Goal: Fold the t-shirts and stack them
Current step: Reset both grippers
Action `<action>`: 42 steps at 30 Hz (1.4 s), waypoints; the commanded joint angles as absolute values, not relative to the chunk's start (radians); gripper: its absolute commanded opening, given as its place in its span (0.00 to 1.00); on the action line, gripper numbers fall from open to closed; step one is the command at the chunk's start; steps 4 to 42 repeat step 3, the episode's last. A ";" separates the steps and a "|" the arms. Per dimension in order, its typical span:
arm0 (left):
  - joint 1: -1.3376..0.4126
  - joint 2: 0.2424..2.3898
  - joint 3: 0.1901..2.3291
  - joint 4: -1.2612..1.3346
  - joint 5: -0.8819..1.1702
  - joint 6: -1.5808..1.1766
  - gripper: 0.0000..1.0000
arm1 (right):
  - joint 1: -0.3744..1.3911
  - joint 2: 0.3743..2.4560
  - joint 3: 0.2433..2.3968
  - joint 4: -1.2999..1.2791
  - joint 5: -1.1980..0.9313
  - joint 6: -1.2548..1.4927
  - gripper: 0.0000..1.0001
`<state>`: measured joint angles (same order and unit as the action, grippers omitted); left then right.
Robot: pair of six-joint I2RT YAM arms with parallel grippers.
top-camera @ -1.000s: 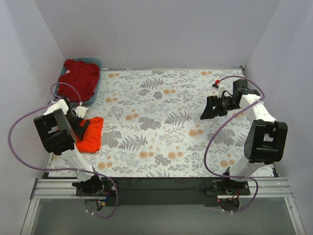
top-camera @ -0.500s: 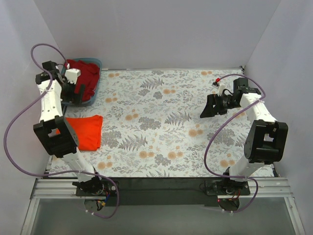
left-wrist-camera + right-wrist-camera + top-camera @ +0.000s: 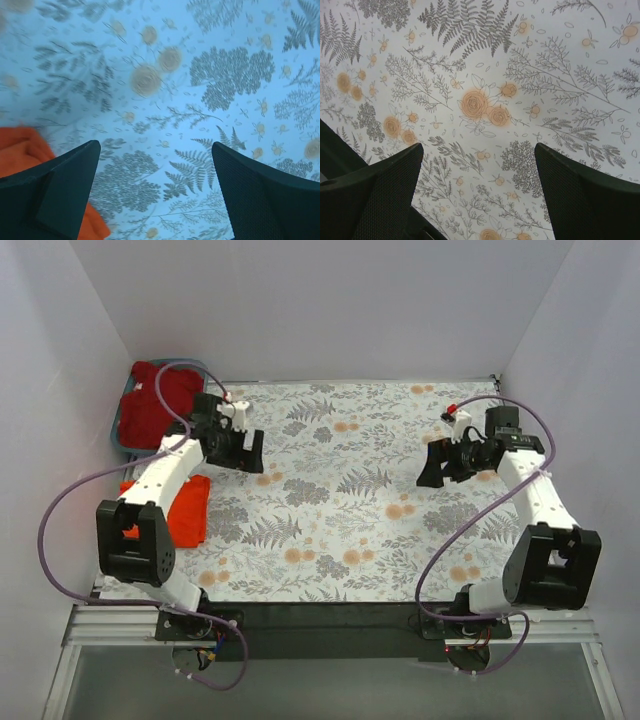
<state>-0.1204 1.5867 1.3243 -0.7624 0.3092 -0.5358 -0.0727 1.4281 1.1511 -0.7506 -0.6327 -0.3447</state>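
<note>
the crimson t-shirt (image 3: 152, 408) is lying bunched inside the blue bin (image 3: 123, 440). the orange-red t-shirt (image 3: 186, 510) is lying folded on the floral table (image 3: 330, 530), just in front of the bin. the left gripper (image 3: 250, 452) is hovering right of the bin, jaws spread and holding nothing. the right gripper (image 3: 432, 465) is hanging far right of the bin, jaws spread too, seemingly clear of the table.

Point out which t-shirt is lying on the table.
The orange-red t-shirt, folded flat at the table's left edge; the crimson t-shirt sits bunched in the blue bin.
</note>
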 commanded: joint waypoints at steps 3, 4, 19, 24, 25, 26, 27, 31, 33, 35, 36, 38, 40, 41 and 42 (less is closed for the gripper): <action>-0.206 1.534 1.259 -0.640 0.288 -0.641 0.94 | -0.078 1.356 1.063 -0.712 -0.592 -0.351 0.98; -0.206 1.534 1.259 -0.640 0.288 -0.641 0.94 | -0.078 1.356 1.063 -0.712 -0.592 -0.351 0.98; -0.206 1.534 1.259 -0.640 0.288 -0.641 0.94 | -0.078 1.356 1.063 -0.712 -0.592 -0.351 0.98; -0.206 1.534 1.259 -0.640 0.288 -0.641 0.94 | -0.078 1.356 1.063 -0.712 -0.592 -0.351 0.98; -0.206 1.534 1.259 -0.640 0.288 -0.641 0.94 | -0.078 1.356 1.063 -0.712 -0.592 -0.351 0.98; -0.206 1.534 1.259 -0.640 0.288 -0.641 0.94 | -0.078 1.356 1.063 -0.712 -0.592 -0.351 0.98; -0.206 1.534 1.259 -0.640 0.288 -0.641 0.94 | -0.078 1.356 1.063 -0.712 -0.592 -0.351 0.98; -0.206 1.534 1.259 -0.640 0.288 -0.641 0.94 | -0.078 1.356 1.063 -0.712 -0.592 -0.351 0.98; -0.206 1.534 1.259 -0.640 0.288 -0.641 0.94 | -0.078 1.356 1.063 -0.712 -0.592 -0.351 0.98; -0.206 1.534 1.259 -0.640 0.288 -0.641 0.94 | -0.078 1.356 1.063 -0.712 -0.592 -0.351 0.98; -0.206 1.534 1.259 -0.640 0.288 -0.641 0.94 | -0.078 1.356 1.063 -0.712 -0.592 -0.351 0.98; -0.206 1.534 1.259 -0.640 0.288 -0.641 0.94 | -0.078 1.356 1.063 -0.712 -0.592 -0.351 0.98; -0.206 1.534 1.259 -0.640 0.288 -0.641 0.94 | -0.078 1.356 1.063 -0.712 -0.592 -0.351 0.98; -0.206 1.534 1.259 -0.640 0.288 -0.641 0.94 | -0.078 1.356 1.063 -0.712 -0.592 -0.351 0.98; -0.206 1.534 1.259 -0.640 0.288 -0.641 0.94 | -0.078 1.356 1.063 -0.712 -0.592 -0.351 0.98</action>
